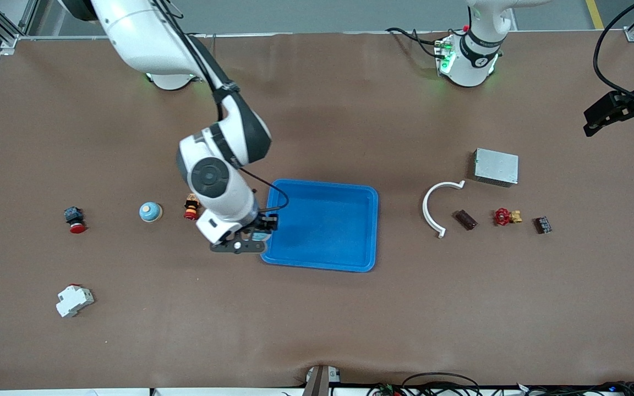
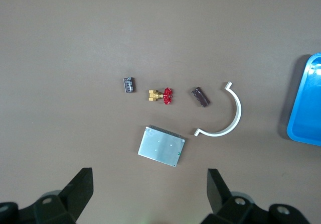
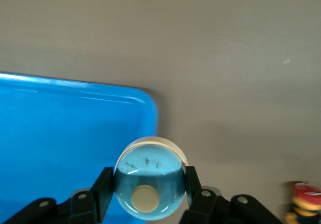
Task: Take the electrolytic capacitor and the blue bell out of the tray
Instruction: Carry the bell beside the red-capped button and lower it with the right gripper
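My right gripper is shut on a light blue dome bell with a cream button. It holds the bell over the corner of the blue tray at the right arm's end, nearer the front camera; the tray corner shows in the right wrist view. The dark brown capacitor lies on the table beside a white curved piece, toward the left arm's end, and shows in the left wrist view. My left gripper is open and empty, high over the left arm's end of the table.
A white curved piece, a grey metal box, a red valve and a small black part lie near the capacitor. A second blue dome, a red-and-yellow part, a red button and a white breaker lie toward the right arm's end.
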### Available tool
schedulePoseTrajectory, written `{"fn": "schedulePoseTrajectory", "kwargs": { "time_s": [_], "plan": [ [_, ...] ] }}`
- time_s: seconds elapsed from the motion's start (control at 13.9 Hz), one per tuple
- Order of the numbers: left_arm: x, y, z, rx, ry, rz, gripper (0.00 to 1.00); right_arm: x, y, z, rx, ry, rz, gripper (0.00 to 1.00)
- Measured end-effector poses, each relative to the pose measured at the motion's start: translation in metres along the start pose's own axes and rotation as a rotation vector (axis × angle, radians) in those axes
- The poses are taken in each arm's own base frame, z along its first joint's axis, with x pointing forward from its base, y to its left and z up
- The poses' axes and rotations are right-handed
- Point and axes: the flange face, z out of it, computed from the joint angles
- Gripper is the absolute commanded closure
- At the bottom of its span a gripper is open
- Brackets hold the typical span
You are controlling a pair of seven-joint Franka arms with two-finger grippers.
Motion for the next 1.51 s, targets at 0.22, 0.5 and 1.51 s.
{"fn": "schedulePoseTrajectory", "kwargs": {
  "time_s": [0.22,0.5,1.51],
  "plan": [
    [0.001,0.005,0.002,0.0,-0.004,0.01,0.0,-0.006,0.052,-0.005,-0.006,-0.03,-0.073,1.0],
    [-0.008,0.016,-0.001,0.006,-0.038,0.032,0.0,-0.016,0.11,0.002,-0.006,-0.074,-0.15,1.0],
    [-0.016,0.017,0.002,-0.03,-0.092,0.023,0.0,-0.068,0.114,0.08,0.055,-0.098,-0.171,1.0]
  ]
}}
